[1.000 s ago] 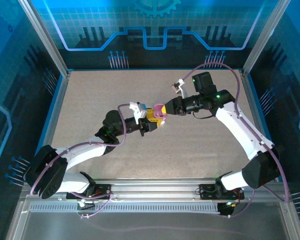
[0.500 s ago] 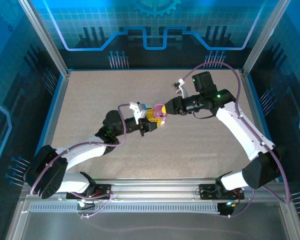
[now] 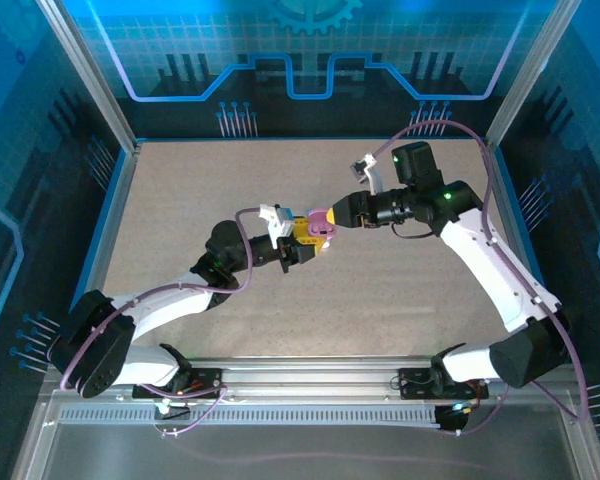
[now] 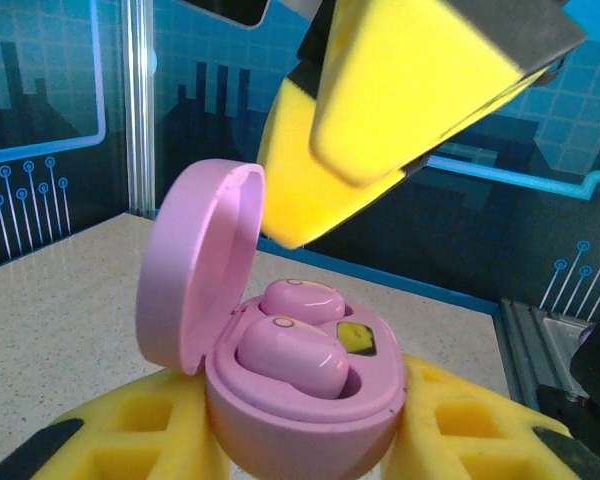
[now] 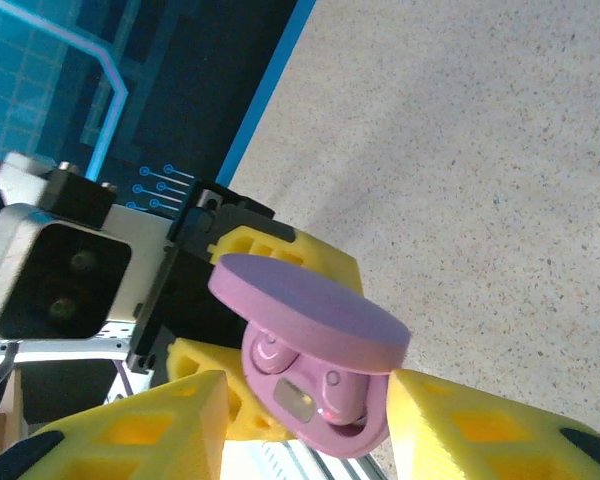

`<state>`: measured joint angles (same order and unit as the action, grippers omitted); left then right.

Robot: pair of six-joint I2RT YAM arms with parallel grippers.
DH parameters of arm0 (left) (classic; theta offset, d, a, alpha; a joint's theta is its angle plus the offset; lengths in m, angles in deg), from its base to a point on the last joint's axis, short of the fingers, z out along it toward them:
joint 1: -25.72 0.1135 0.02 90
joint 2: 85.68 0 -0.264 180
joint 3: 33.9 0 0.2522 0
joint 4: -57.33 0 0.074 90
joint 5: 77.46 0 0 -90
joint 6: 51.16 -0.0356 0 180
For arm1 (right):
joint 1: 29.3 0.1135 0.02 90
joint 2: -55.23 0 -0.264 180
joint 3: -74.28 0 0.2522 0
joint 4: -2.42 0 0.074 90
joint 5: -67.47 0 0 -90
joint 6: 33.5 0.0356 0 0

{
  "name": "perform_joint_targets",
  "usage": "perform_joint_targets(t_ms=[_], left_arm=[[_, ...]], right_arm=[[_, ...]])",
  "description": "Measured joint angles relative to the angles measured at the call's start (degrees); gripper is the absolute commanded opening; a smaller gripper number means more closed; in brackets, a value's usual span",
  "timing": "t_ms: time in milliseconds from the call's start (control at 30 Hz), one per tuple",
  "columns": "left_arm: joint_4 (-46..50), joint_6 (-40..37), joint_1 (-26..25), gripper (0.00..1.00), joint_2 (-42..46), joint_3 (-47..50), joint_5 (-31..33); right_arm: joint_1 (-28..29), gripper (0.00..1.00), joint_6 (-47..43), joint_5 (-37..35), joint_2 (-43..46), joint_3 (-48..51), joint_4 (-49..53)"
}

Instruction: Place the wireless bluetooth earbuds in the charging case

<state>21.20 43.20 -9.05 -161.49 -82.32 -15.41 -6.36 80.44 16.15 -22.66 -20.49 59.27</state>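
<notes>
Release under way: my right hand (image 3: 335, 213) is spreading its jaws, empty, right by the case lid.
Both earbuds (image 4: 288, 355) sit seated in the open charging case (image 4: 300, 405), pinched in my left hand (image 3: 308, 240); closing the lid (image 4: 195, 265) looks like all that's left.

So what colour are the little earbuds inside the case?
Pink earbuds, matching the case; the left wrist view shows them best.

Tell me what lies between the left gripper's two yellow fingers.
The left gripper holds the pink charging case there, open, with two pink earbuds seated inside. The left wrist view shows it.
</notes>
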Motion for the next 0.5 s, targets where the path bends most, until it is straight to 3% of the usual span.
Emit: perform_joint_targets(t_ms=[300,500], left_arm=[[1.1,-2.2,-0.3,0.33,0.4,-0.1,0.0],[3.3,-5.5,-1.8,0.33,2.1,-0.2,0.0]], right_arm=[[-3.4,0.54,3.5,-2.9,6.4,1.5,-3.6],[-7.4,0.55,9.8,-3.8,4.7,3.9,-7.2]])
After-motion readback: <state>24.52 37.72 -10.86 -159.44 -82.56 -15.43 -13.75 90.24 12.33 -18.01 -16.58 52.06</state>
